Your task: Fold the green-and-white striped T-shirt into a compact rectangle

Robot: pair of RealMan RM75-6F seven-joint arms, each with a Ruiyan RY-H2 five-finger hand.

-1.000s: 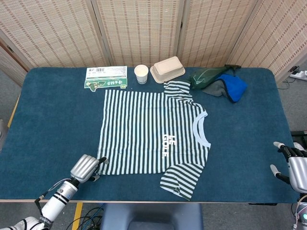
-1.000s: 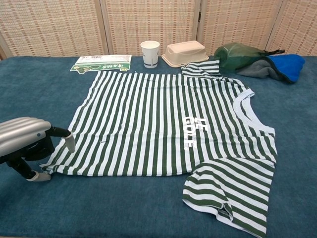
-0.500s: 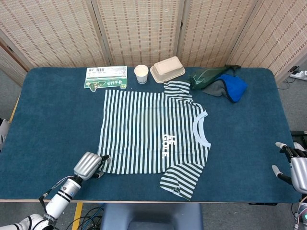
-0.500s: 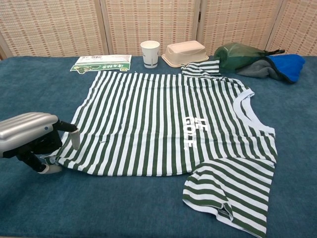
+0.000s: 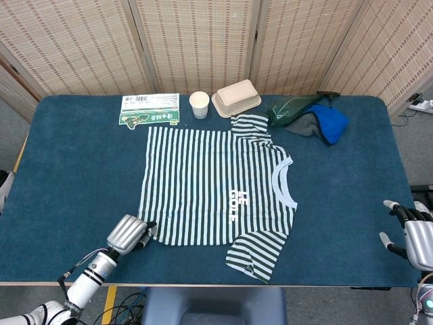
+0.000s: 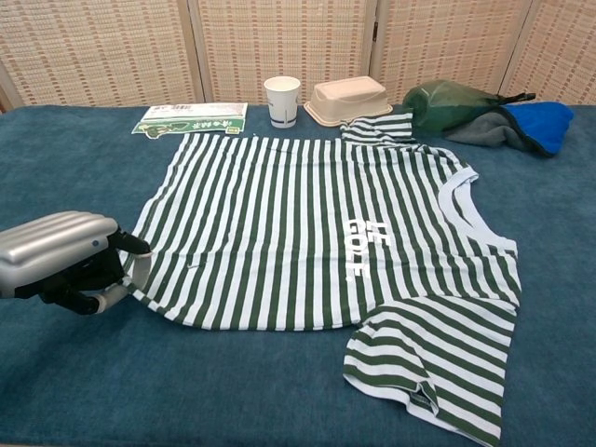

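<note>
Left hand (image 6: pixel 58 261) curled around T-shirt (image 6: pixel 307 233) hem corner, a fingertip showing on top of the cloth. Right hand (image 5: pixel 414 238) cut off at frame edge, fingers spread, holding nothing.

Blue-covered table (image 5: pixel 67 169) carries striped T-shirt (image 5: pixel 210 183), paper cup (image 5: pixel 199 103), lidded tray (image 5: pixel 237 97), printed packet (image 5: pixel 150 109), possibly bundled cloths (image 5: pixel 311 118).

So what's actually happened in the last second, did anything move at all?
The left hand, already at the T-shirt's near hem corner, closed its fingers on the cloth, tugging that corner slightly inward. The right hand barely shifted, open at the table's edge. The paper cup, lidded tray, packet and bundled clothes stayed put.
</note>
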